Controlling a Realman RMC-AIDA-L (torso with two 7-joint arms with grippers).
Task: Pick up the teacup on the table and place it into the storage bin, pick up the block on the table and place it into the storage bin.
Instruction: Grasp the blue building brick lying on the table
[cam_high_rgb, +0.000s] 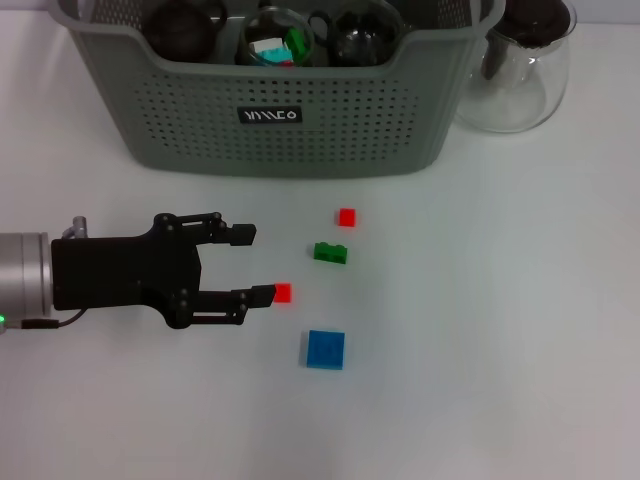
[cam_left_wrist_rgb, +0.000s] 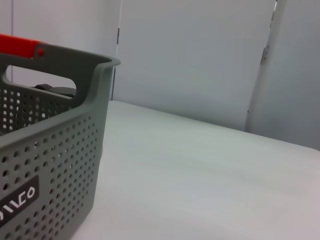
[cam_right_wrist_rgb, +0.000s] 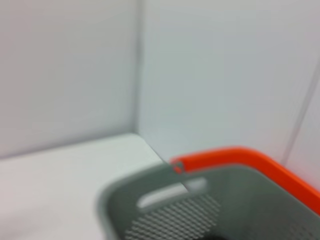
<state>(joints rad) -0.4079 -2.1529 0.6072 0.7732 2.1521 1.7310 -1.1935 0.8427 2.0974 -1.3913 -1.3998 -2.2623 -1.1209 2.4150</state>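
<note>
The grey-green storage bin stands at the back of the table, and its perforated corner fills the left third of the left wrist view. Several blocks lie in front of it: a small red block, a green block, another small red block and a flat blue block. My left gripper reaches in from the left and is open, with its near fingertip right beside the second red block. No teacup shows on the table. Rounded glass vessels lie inside the bin. My right gripper is out of view.
A clear glass pitcher stands just right of the bin. The bin has an orange handle along its rim. White walls stand behind the table.
</note>
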